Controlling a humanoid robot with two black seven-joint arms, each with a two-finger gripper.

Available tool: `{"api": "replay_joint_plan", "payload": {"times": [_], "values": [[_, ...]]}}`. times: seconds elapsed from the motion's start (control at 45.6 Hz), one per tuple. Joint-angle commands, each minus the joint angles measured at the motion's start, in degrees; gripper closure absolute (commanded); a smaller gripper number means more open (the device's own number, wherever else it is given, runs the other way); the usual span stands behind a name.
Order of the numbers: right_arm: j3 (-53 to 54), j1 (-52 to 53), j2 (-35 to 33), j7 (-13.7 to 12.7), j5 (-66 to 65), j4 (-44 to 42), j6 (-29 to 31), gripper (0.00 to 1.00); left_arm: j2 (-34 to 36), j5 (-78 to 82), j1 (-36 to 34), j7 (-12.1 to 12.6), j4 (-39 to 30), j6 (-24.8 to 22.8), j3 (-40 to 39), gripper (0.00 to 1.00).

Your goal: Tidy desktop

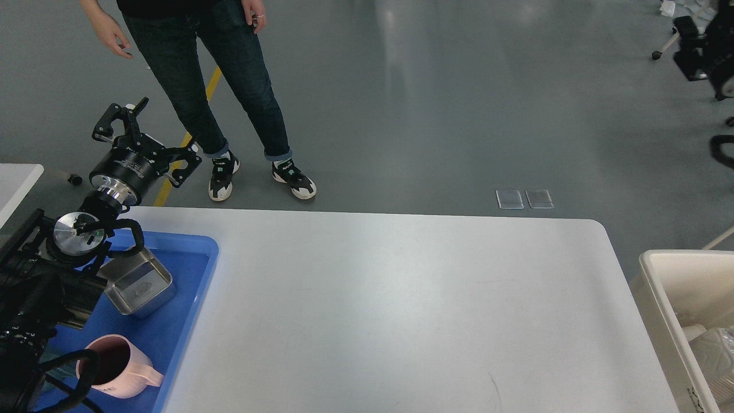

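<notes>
Pink and lowest in view, a mug (117, 367) sits upright at the near end of the blue tray (195, 269), with a steel square container (140, 285) just beyond it in the same tray. My left pincer (150, 133) is raised over the counter's far-left corner, its fingers spread wide and gripping nothing; the right pincer is only partly in view. Outward from it, a person's sneakers (261, 176) stand on the floor just past the counter edge, near the pincer (close enough to matter). The desktop (401, 310) itself, a broad white counter, fills the middle of the view and looks bare, so the tidying seems nearly finished. At the right edge, a cream bin (668, 304) holds what looks like clear plastic items.

Main risk, as I judge it: a swing of the left arm outward could strike the bystander's legs. Lowering the arm carelessly could also knock the steel container or tip the mug, since the forearm hangs directly over the tray.
</notes>
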Motion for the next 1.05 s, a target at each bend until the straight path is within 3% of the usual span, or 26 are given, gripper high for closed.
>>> {"api": "replay_joint_plan", "payload": {"times": [0.0, 0.131, 0.329, 0.46, 1.03], "values": [[19.05, -6.0, 14.65, 0.04, 0.68, -5.48, -0.19, 0.0, -0.35, -0.34, -0.14, -0.12, -0.01, -0.06, 0.0, 0.02], [26.45, -10.04, 23.98, 0.48, 0.77, -9.45, 0.25, 0.0, -1.41, -0.69, -0.06, -0.21, 0.08, -0.06, -0.35, 0.02], [36.03, -14.26, 29.35, 0.57, 0.86, -9.01, 1.48, 0.0, -2.73, -0.78, 0.29, -0.21, 0.08, 0.03, -0.79, 0.02], [36.83, -16.9, 32.25, 0.57, 0.86, -8.83, 2.18, 0.0, -3.25, -0.78, 0.47, -0.21, 0.08, 0.11, -0.7, 0.02], [36.48, -23.14, 32.78, 0.57, 0.59, -8.75, 2.36, 0.0, -3.52, -0.69, 2.67, 0.05, 0.08, -0.24, 0.09, 0.02]]}}
